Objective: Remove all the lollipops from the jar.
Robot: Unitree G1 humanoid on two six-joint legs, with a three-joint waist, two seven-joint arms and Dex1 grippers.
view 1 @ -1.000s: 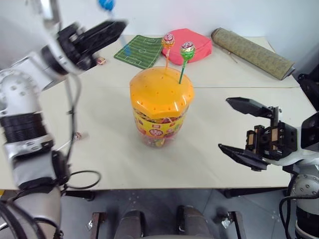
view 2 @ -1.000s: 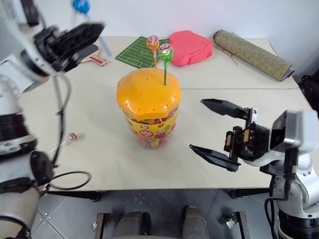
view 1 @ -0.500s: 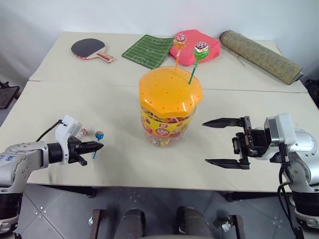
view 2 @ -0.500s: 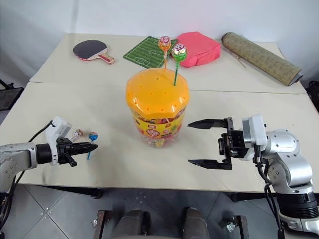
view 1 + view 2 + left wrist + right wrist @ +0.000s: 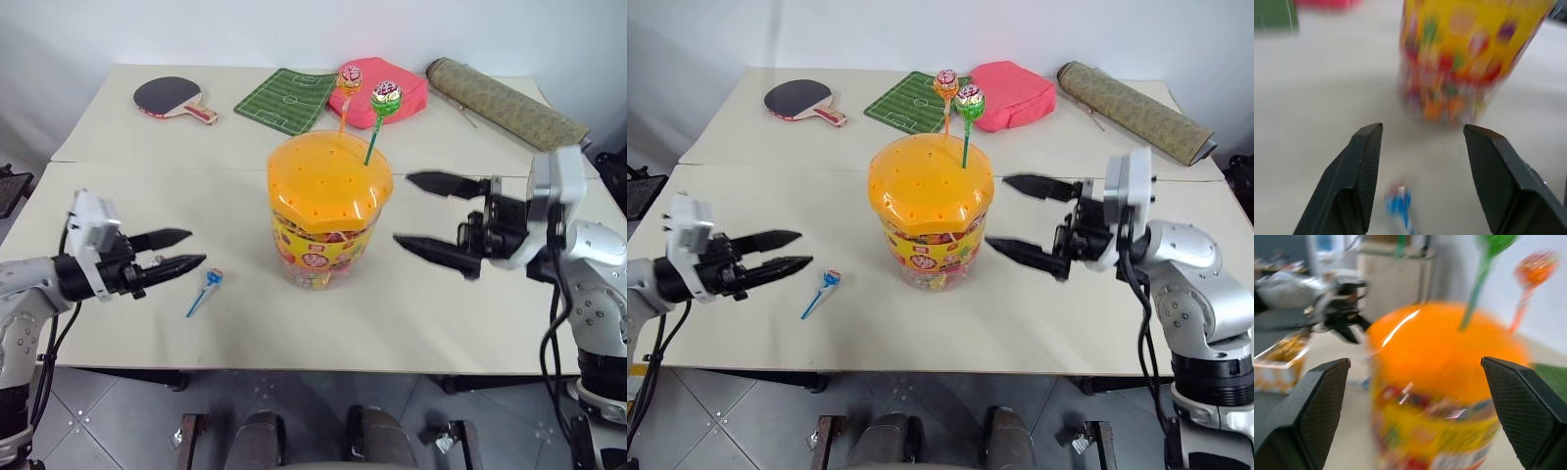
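Jar (image 5: 328, 211): upright at the middle of the worktop (image 5: 294, 323), orange lid on, with the orange-stick lollipop (image 5: 349, 80) and green-stick lollipop (image 5: 385, 97) standing up through holes in its lid. Blue-stick lollipop (image 5: 208, 287): lying flat on the worktop to the jar's left, just ahead of the left end effector (image 5: 184, 250), whose fingers are spread and empty. Right end effector (image 5: 423, 211): fingers spread wide and empty, level with the jar, just beside its right wall without touching.
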